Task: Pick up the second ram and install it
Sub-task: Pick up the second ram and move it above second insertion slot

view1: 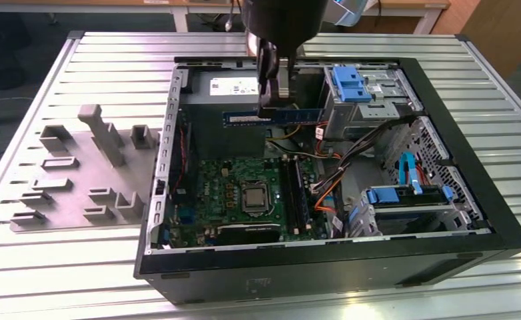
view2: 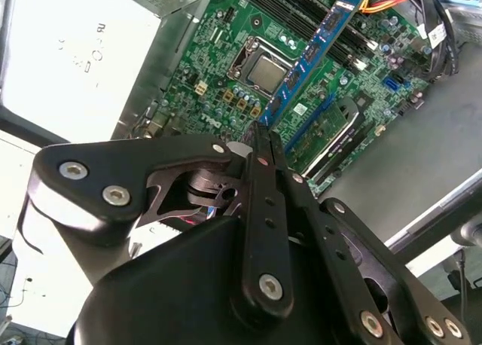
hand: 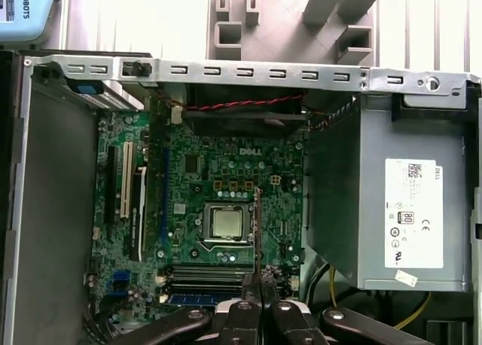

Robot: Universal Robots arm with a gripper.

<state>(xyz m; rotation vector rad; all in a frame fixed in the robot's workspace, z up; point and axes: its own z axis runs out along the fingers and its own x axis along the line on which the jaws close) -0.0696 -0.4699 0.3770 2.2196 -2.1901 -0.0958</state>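
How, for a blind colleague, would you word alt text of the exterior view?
The gripper, jaws shut on the second ram, holds it level over an open computer case. A grey fixture tray lies at the exterior view's left.

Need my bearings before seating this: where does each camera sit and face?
Exterior view: high off the arm, looking down into the open black computer case; arm and pincer holding the slim blue-green ram stick.
First wrist view: on the arm, facing the green motherboard squarely; pincer links.
Second wrist view: same, slanted.
All share the stick.
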